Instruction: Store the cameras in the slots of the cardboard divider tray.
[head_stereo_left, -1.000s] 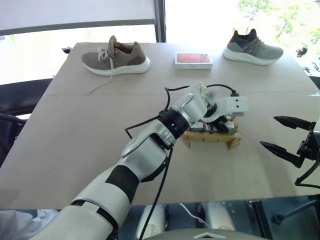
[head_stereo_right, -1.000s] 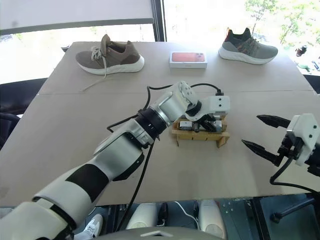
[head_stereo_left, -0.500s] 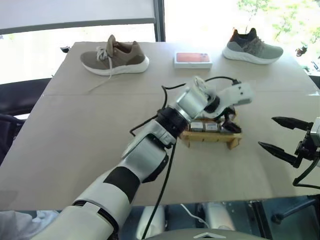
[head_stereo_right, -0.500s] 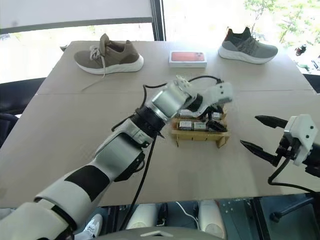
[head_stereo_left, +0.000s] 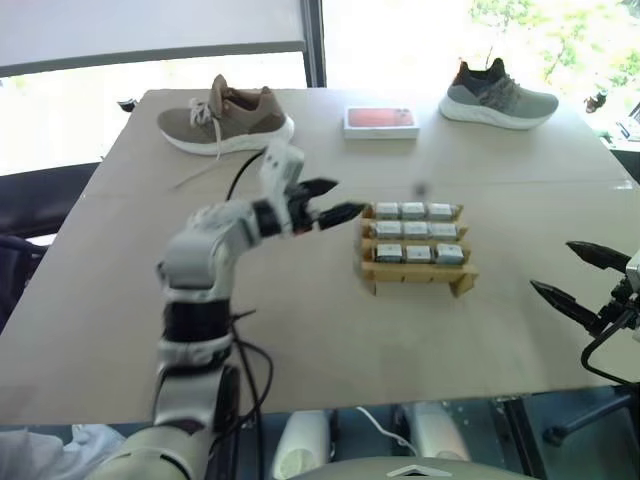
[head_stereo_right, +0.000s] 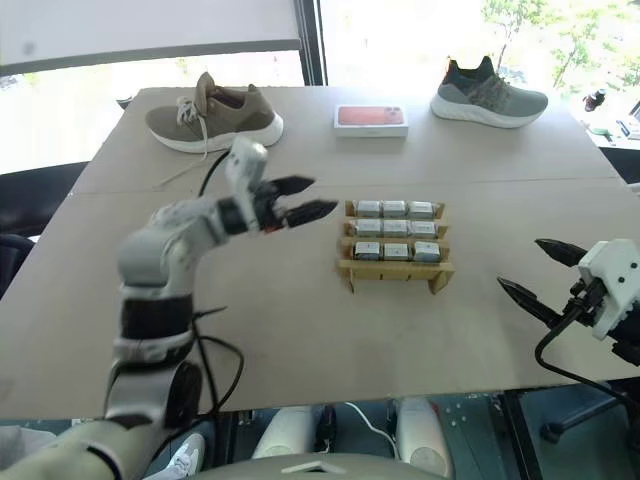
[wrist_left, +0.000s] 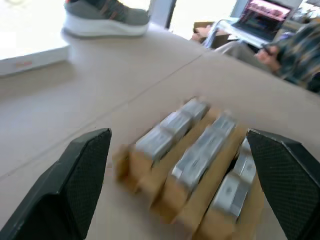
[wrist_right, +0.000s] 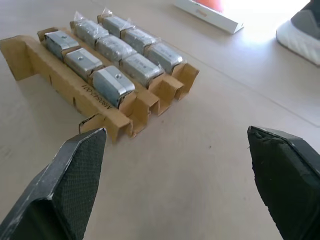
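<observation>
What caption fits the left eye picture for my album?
Nine cameras fill the tray; open left gripper beside it, open right gripper apart.

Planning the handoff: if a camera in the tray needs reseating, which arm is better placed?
Probably left: the left pincer hangs open just beside the cardboard divider tray, pointing at the cameras. The right pincer, also open, sits farther off at the table edge.

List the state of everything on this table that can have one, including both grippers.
Tan cardboard divider tray: flat on the table, all nine slots filled.
Silver-grey boxy cameras: seated in three rows of three.
Left gripper: open, empty, beside the tray.
Right gripper: open, empty.
White-sided box with red top: closed, lying flat.
Brown shoe: upright, laces loose.
Grey shoe: upright.
</observation>
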